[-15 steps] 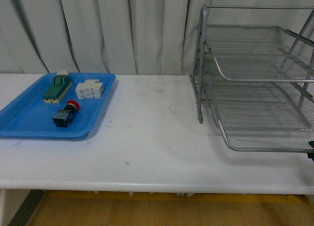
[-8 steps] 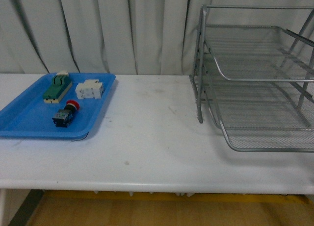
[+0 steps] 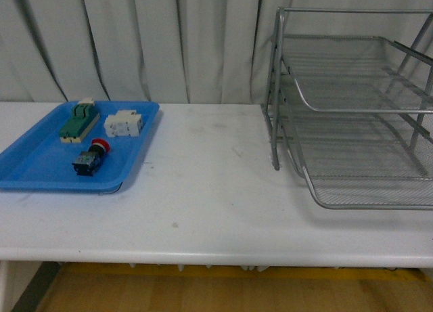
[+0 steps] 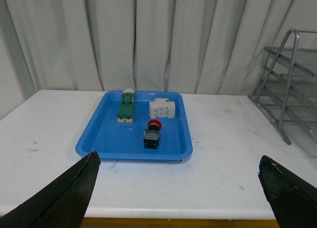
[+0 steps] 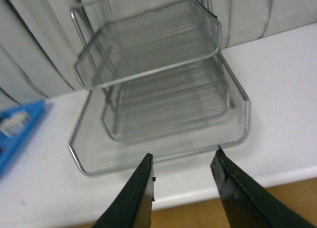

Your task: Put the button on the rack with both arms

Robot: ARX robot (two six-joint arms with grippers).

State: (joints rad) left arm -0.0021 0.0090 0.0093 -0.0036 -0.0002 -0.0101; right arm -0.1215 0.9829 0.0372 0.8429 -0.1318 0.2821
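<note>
The button point(image 3: 90, 157), red-capped with a black-and-blue body, lies on its side in the blue tray point(image 3: 30, 164) at the table's left. The left wrist view shows the button point(image 4: 152, 134) too, well ahead of my open left gripper point(image 4: 178, 161), whose black fingertips point(image 4: 79, 181) stand wide apart with nothing between them. The silver wire rack point(image 3: 352, 109) stands at the table's right. My right gripper point(image 5: 184, 156) is open and empty, hanging off the table's front edge in front of the rack point(image 5: 158, 89). Neither arm shows in the front view.
A green-and-cream block point(image 3: 79, 120) and a white block point(image 3: 124, 123) share the blue tray point(image 4: 104, 134) with the button. Grey curtains point(image 3: 135, 41) hang behind the white table point(image 3: 203, 190). The wooden floor point(image 3: 203, 292) shows below the table's front edge.
A dark piece of the right arm at the front view's right edge one second ago has gone out of view. The button, the tray and the rack have not moved.
</note>
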